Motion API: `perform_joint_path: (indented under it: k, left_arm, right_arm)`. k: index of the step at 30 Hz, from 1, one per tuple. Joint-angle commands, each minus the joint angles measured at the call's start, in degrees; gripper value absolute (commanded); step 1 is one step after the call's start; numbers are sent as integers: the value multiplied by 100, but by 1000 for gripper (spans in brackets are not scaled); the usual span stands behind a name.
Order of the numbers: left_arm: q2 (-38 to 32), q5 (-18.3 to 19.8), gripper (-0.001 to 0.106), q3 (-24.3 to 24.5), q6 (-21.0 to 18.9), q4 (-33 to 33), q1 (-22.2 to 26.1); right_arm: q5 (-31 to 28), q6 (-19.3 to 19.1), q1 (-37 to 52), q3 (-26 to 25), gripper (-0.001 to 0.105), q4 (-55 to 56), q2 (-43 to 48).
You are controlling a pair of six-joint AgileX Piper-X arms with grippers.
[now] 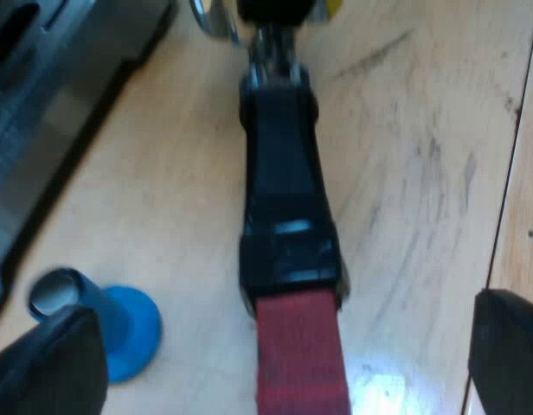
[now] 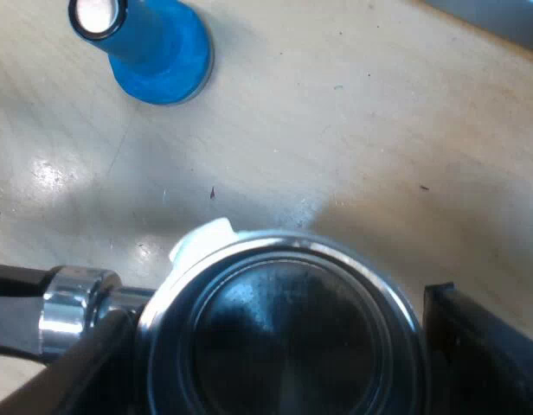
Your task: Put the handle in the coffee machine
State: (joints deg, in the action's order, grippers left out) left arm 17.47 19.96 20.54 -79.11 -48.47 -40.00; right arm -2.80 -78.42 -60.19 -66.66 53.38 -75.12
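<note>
The metal holder [image 1: 284, 199] is out of the espresso machine [image 1: 50, 95], over the pale wooden tabletop [image 1: 422, 173]. In the left wrist view its dark handle [image 1: 284, 156] runs lengthwise between the left gripper's [image 1: 275, 363] two black fingers [image 1: 50, 367], with the red end [image 1: 301, 359] nearest that gripper. The left gripper is released: its fingers stand wide apart, one on each side of the red end, and neither touches it. The machine's dark and steel body lies near the handle, apart from it.

A blue tamper [image 1: 119, 333] stands on the tabletop on its broad blue end, its pale round end up, just beside one finger of the left gripper and clear of the handle.

In the right wrist view the holder's round basket [image 2: 284, 337] sits between the right gripper's [image 2: 279, 346] fingers [image 2: 487, 346]. Its bright steel rim rings a dark inside, and a shiny metal collar [image 2: 72, 311] joins it to the handle. The right gripper is clenched on the basket, one finger against each side of the rim. Something small and white [image 2: 206, 238] shows at the basket's far edge; what it is cannot be told. The blue tamper [image 2: 158, 52] stands well apart from the basket on the bare tabletop [image 2: 353, 130], and a soft shadow lies on the wood around the basket
</note>
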Motion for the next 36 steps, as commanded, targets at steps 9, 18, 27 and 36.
perform_joint_path:
  k: [9, 18, 27, 36]
  left_arm:
    - [452, -215, 86, -42, 71, 225, -27]
    - [1409, -195, 86, -42, 58, 719, -27]
    - [1546, -170, 86, -42, 58, 729, -27]
    - [1546, -170, 64, 22, 58, 705, -27]
  right_arm:
    - [1, 14, -8, -50, 0, -36, 123]
    - [1, 14, -8, -50, 0, -36, 123]
    - [1, 14, -8, -50, 0, -36, 123]
    - [1, 14, -8, -50, 0, -36, 123]
